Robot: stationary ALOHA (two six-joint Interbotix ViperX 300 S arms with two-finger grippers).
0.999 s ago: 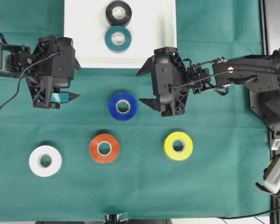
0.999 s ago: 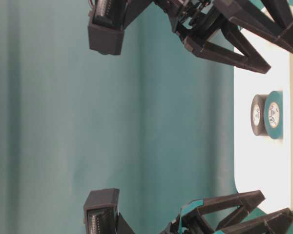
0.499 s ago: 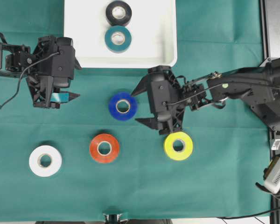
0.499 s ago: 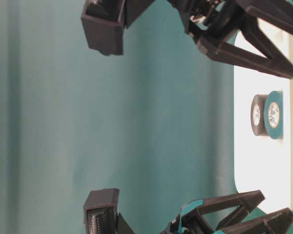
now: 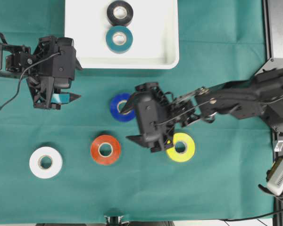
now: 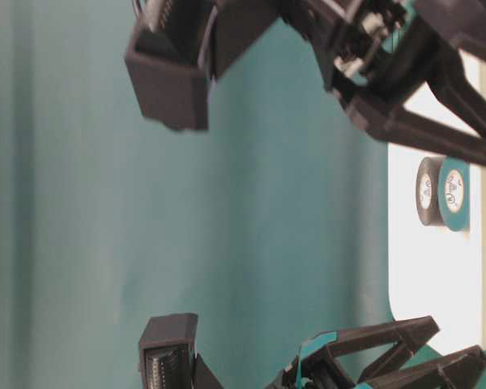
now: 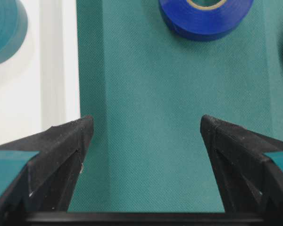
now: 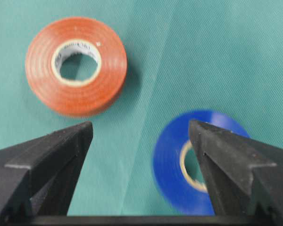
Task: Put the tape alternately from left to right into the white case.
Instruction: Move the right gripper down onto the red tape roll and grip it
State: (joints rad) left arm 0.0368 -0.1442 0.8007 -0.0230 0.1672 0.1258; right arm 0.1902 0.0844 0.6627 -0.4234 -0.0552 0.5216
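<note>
From where I stand, the nearest rolls are the white tape [image 5: 45, 162], the red-orange tape [image 5: 105, 149] and the yellow tape [image 5: 180, 147], all lying flat on the green cloth [image 5: 217, 188] with their holes facing straight up, so no roll has a long axis to line up with. Just beyond them the right gripper [image 5: 136, 119] has swung in from beside the case over the last second; it now hangs between the yellow roll and the blue tape [image 5: 120, 107], partly covering both, jaws spread wide and holding nothing. Its wrist view shows the blue and red-orange rolls between the fingertips [image 8: 80, 129], so I judge one of them is the next pick, though I cannot tell which. Off to the side the left gripper [image 5: 65, 82] has not stirred, equally wide open and empty, by the case's corner. Farthest away, the white case [image 5: 85, 37] already holds the teal tape [image 5: 119, 39] and, behind it, the black tape [image 5: 120, 12], touching; four rolls remain.
</note>
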